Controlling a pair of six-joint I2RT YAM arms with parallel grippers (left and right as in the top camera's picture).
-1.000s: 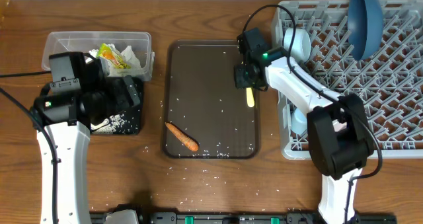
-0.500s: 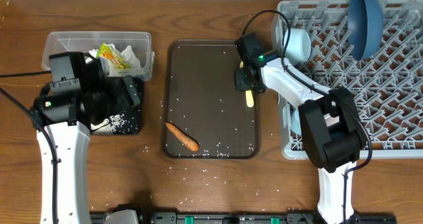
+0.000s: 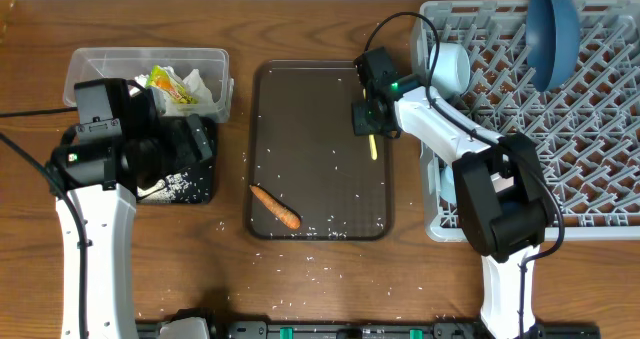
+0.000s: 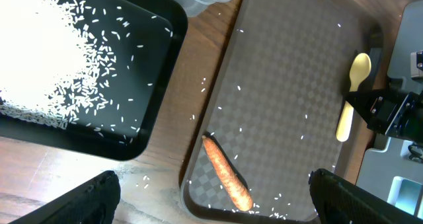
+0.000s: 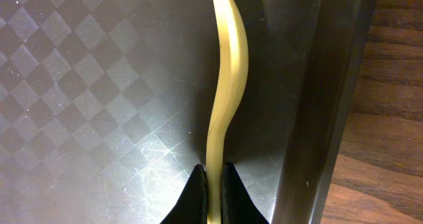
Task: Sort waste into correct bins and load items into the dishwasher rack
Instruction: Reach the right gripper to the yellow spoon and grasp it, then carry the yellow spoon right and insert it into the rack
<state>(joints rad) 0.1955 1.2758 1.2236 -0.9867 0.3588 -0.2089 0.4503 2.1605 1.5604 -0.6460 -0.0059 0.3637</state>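
Yellow spoon (image 5: pixel 226 85) parallels brown tray's (image 5: pixel 307 85) right rim, bowl end farthest; right gripper (image 5: pixel 211 187) clamps its handle; left gripper (image 4: pixel 219 192) gapes.

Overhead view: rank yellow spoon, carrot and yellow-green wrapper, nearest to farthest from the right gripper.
1. yellow spoon, gripped by the right gripper.
2. carrot, lower left on the brown tray.
3. yellow-green wrapper, far left, in the clear tub.
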